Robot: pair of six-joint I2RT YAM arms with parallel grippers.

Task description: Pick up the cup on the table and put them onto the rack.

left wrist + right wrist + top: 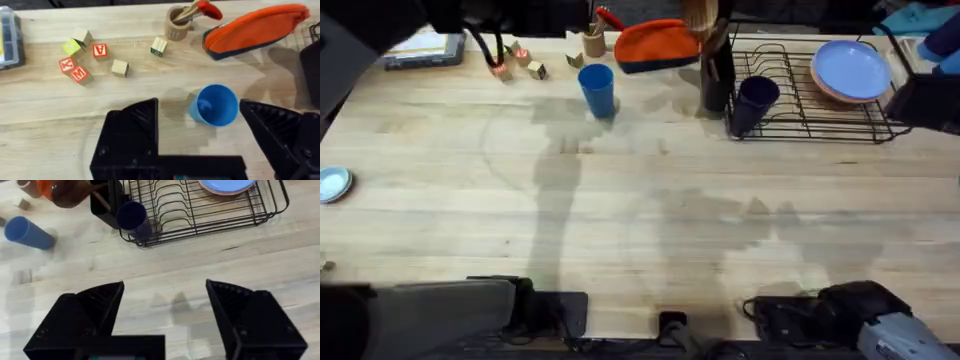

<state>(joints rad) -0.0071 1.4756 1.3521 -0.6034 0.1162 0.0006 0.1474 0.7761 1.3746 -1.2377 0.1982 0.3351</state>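
1. Far across the surface (pixel 640 230), the bright blue cup (pixel 597 90) stands upright, left of the rack (pixel 820 115).
2. At the rack's near-left corner sits the navy cup (pixel 754 102), on the wire.
3. Two plates (pixel 850 72) rest in the rack's right part.
4. Left gripper (pixel 200 132) spread wide, the blue cup just beyond its fingers.
5. Right gripper (pixel 165 310) also gapes wide, holding nothing above bare wood.

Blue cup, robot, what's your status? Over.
Both grippers open, left gripper nearing blue cup, upright on table. Navy cup at rack corner. Path clear.
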